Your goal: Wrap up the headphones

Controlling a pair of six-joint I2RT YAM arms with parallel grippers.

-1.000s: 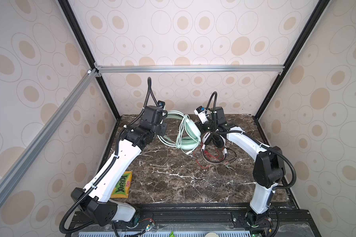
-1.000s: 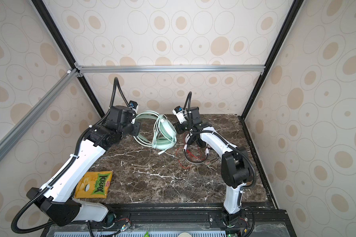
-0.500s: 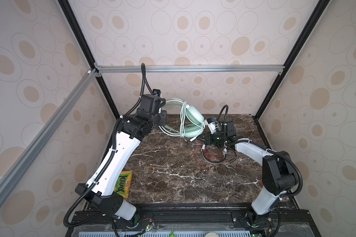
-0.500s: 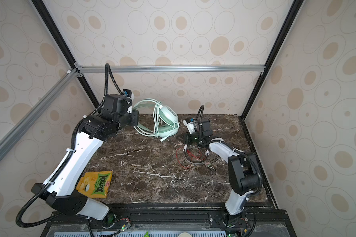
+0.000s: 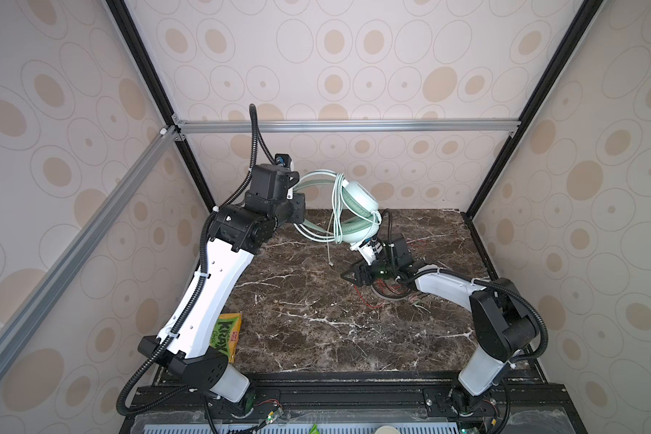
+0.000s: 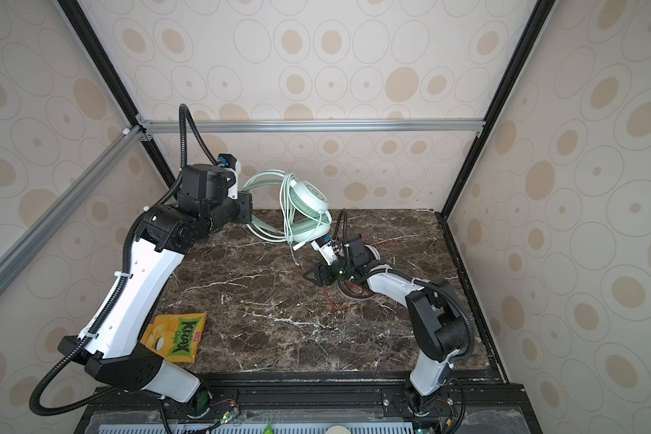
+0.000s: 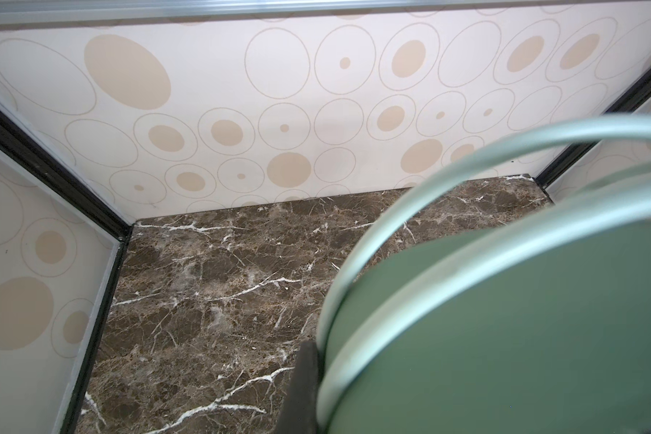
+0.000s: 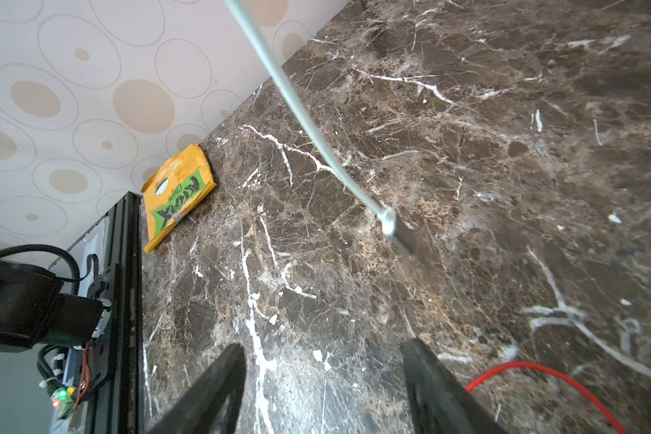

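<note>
Mint headphones [image 5: 356, 210] hang in the air over the far part of the surface [image 5: 297, 323], held up by the left end effector [image 5: 297, 208], which is clamped on their headband. In both top views several turns of pale cord already lie around the band and cups. A loose tail [image 5: 329, 251] drops from the lower cup, running roughly from 12 to 6 o'clock, and ends in the plug [image 5: 330, 264] just above the marble.

The right end effector [image 5: 349, 277] sits low over the surface with its jaws spread and nothing between them. In a top view the plug lies at about 10 o'clock from it and close by. The right wrist view shows the plug [image 8: 397, 229] ahead of the open fingers [image 8: 237, 349], apart from them.

With the left arm busy holding the headphones, the right arm is the nearer one. It probably needs to reach forward and close across the tail, not along it.

White-and-black headphones [image 5: 389, 295] with a red cord [image 8: 542, 370] lie under the right arm at about 4 o'clock, not yet wrapped.
</note>
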